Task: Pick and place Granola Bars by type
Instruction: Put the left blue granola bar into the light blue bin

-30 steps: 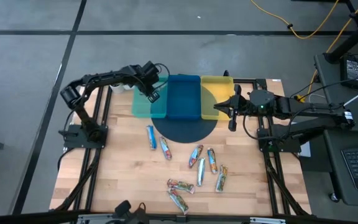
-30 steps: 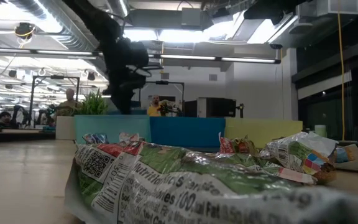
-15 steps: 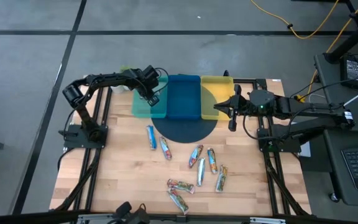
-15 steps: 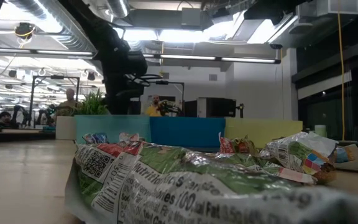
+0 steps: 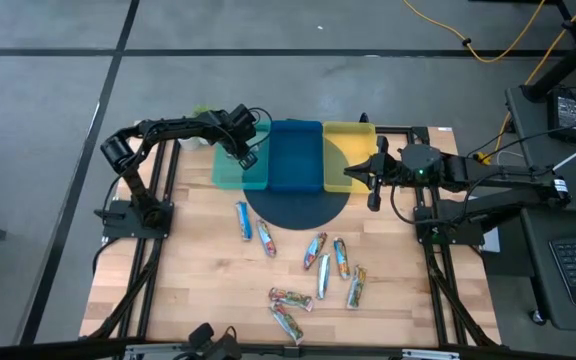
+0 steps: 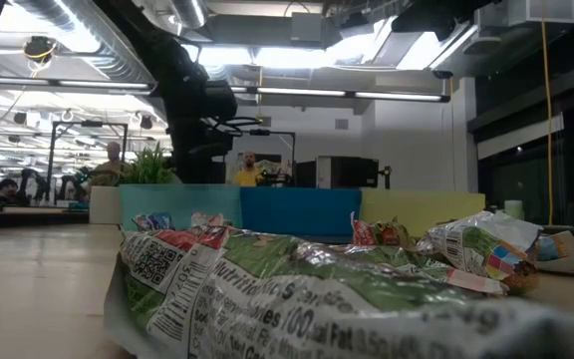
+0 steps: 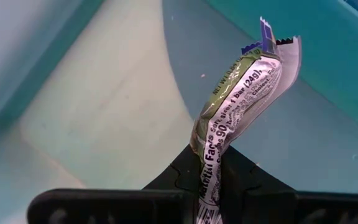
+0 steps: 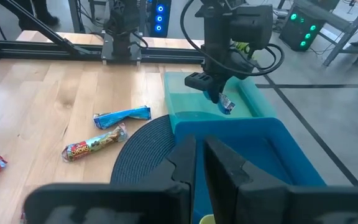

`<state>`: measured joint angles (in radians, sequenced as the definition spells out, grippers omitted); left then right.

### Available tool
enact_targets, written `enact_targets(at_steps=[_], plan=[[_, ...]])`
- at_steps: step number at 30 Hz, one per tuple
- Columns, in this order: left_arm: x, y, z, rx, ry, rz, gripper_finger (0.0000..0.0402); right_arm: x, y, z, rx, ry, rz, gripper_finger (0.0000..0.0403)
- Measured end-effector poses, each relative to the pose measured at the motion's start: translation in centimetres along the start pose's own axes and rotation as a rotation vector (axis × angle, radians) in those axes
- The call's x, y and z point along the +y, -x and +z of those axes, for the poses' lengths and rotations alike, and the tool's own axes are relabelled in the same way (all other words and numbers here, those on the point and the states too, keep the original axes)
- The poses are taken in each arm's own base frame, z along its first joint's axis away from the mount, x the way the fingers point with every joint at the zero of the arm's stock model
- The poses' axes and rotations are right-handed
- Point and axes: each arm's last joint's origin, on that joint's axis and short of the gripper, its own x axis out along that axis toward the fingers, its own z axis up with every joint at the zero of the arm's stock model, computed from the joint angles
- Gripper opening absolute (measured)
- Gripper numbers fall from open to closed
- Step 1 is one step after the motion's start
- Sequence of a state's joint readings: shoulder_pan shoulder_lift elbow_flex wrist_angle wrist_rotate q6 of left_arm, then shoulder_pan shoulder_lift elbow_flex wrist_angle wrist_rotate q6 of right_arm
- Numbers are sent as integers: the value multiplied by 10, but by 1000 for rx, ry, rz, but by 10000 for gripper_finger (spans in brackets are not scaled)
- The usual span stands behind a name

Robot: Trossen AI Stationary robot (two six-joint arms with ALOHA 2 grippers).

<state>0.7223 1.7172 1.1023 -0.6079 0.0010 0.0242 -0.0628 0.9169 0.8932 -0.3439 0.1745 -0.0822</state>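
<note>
Left gripper (image 5: pixel 247 157) over the teal tray (image 5: pixel 230 172) at the bench's far left, jaws clamped on a silver granola bar (image 7: pixel 241 93) (hanging inside). Right gripper (image 8: pixel 199 163), jaws nearly closed and empty, waiting beside the yellow tray (image 5: pixel 349 135).

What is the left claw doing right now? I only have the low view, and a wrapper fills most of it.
Observer: The left claw is shut on a granola bar, hanging over the teal tray.
Operator: Is that tray empty?
Observer: The left wrist view shows the tray's bare bottom under the bar; the rest is out of frame.
Operator: Where's the right claw?
Observer: The right claw waits by the yellow tray, fingers close together, holding nothing.
Operator: How many bars remain on the table?
Observer: Eight, by the high view.
</note>
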Motion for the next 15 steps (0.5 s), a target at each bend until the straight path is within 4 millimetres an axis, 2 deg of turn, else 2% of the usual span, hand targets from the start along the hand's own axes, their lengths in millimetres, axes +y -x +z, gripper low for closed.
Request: enact_targets(at_steps=[8,15], plan=[[-1,-3,0,2,6,-11,22,0,0,0,0,0,0,34],[-2,-20,-2,56,9,-22,25,0,0,0,0,0,0,34]])
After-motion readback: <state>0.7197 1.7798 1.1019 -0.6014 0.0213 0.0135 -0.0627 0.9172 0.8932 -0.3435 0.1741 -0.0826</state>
